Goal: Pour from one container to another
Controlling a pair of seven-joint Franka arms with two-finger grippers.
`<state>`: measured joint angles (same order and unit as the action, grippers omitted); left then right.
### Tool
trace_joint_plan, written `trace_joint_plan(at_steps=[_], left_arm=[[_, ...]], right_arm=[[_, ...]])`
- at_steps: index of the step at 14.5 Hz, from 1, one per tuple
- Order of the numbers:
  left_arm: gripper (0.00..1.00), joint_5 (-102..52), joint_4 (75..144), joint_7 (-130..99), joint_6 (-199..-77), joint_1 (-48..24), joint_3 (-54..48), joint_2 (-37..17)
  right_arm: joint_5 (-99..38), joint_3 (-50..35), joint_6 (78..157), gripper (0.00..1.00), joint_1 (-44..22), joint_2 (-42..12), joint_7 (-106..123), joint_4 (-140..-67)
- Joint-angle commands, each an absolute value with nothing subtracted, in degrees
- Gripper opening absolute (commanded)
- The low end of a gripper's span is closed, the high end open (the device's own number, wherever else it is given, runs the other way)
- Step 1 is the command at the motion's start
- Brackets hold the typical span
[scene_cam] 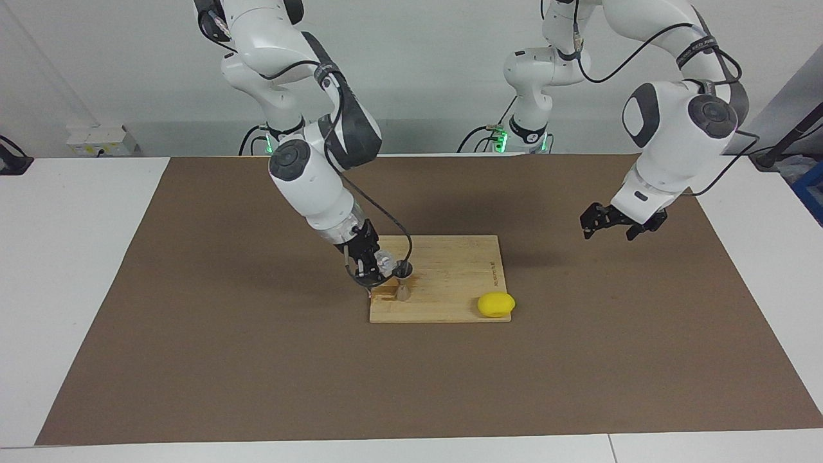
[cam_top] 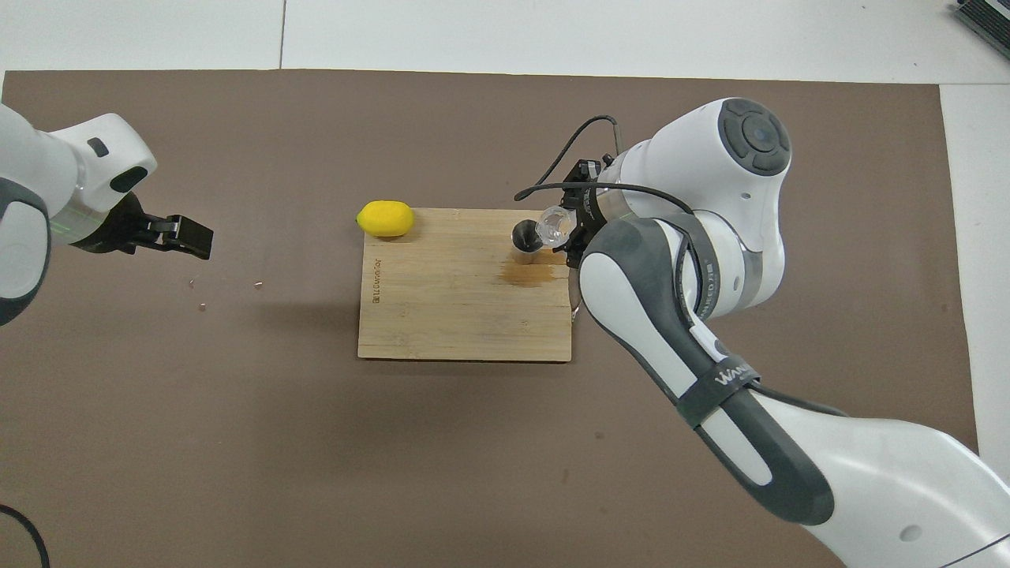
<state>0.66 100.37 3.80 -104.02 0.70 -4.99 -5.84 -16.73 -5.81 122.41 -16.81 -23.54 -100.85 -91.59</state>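
My right gripper (scene_cam: 375, 269) is shut on the small clear glass cup (scene_cam: 386, 261) and holds it tilted, its mouth at the rim of the silver hourglass jigger (scene_cam: 404, 280). The jigger stands upright on the wooden cutting board (scene_cam: 453, 273), at the board's corner toward the right arm's end. In the overhead view the cup (cam_top: 554, 226) lies on its side in my right gripper (cam_top: 570, 227), beside the jigger's open top (cam_top: 525, 237). My left gripper (scene_cam: 614, 224) is open and empty, in the air over the brown mat, and is moving; it also shows in the overhead view (cam_top: 188, 236).
A yellow lemon (scene_cam: 496, 304) lies at the board's corner farthest from the robots, toward the left arm's end; it shows in the overhead view too (cam_top: 385, 218). A wet stain (cam_top: 533, 274) marks the board (cam_top: 442, 315) next to the jigger. A brown mat (scene_cam: 225, 360) covers the table.
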Motion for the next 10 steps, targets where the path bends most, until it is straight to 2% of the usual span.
trace_joint_plan(at_steps=[1,3,6,10], left_arm=[[1.00,1.4,100.1,5.0,-98.5,1.3,-5.4,-0.4],[1.00,1.0,96.4,4.7,-92.8,1.0,-5.6,0.6],[1.00,-1.1,88.4,4.6,-84.7,1.2,-5.5,-1.3],[1.00,-2.1,88.4,4.7,-84.9,1.6,-5.4,-0.9]], right_arm=[[-12.2,-5.9,122.2,0.00,-17.2,-25.2,-102.6,-88.9],[-10.3,-6.0,122.0,0.00,-17.2,-25.2,-102.6,-88.9],[-7.0,-6.0,121.9,0.00,-18.9,-25.1,-102.6,-88.9],[-3.2,-6.0,121.9,0.00,-19.7,-25.1,-102.5,-88.9]])
